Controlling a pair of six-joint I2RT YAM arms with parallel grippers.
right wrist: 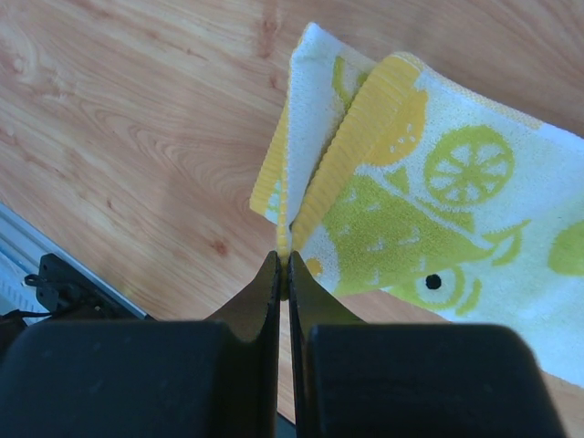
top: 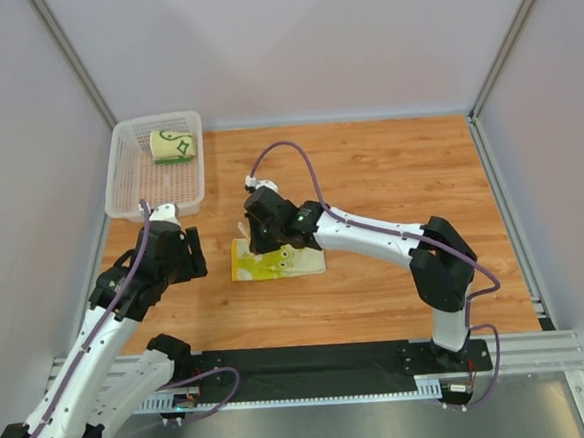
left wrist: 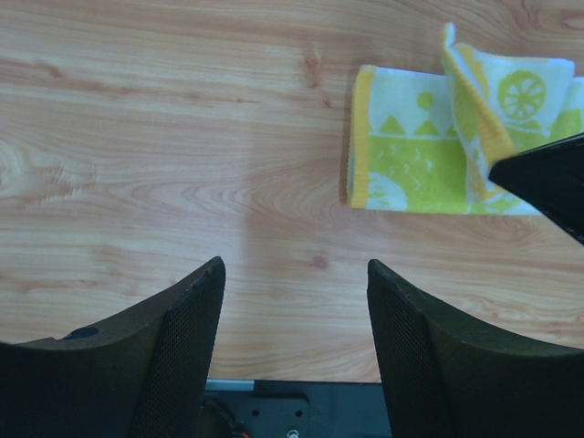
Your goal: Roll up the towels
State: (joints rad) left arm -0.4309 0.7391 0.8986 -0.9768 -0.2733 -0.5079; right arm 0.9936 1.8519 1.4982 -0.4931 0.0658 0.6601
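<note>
**A:** Top external view: where did the yellow towel (top: 293,263) lie?

**B:** Flat on the wooden table (top: 399,171), on the arms' side of the basket (top: 154,183) and off its near right corner. Its long axis ran across the table, roughly parallel to the basket's near wall. The upper layer at the end towards the basket was lifted into a standing fold with the orange-yellow border on top. The other end pointed away from the basket and lay flat.

**A:** What held the fold up?

**B:** The right gripper (right wrist: 283,274). Its jaws were pressed together on the raised edge, with only the cloth's thickness between them.

**A:** And the left gripper (left wrist: 294,269)?

**B:** It stood wide apart with nothing between its fingers, over bare wood just nearer the arms than the basket. It was beside the yellow towel's basket-side end and clear of it.

**A:** The other cloth?

**B:** The green-lined towel (top: 174,145) sat rolled inside the basket, at the far end. The roll's axis ran across the basket's width, slightly tilted.

**A:** The surroundings?

**B:** The tabletop was warm wood grain. Plain pale walls (top: 290,49) with metal corner posts enclosed it on three sides, and the basket sat in the far left corner. A black rail (top: 322,357) carried the arm bases along the edge opposite the basket's end.
</note>
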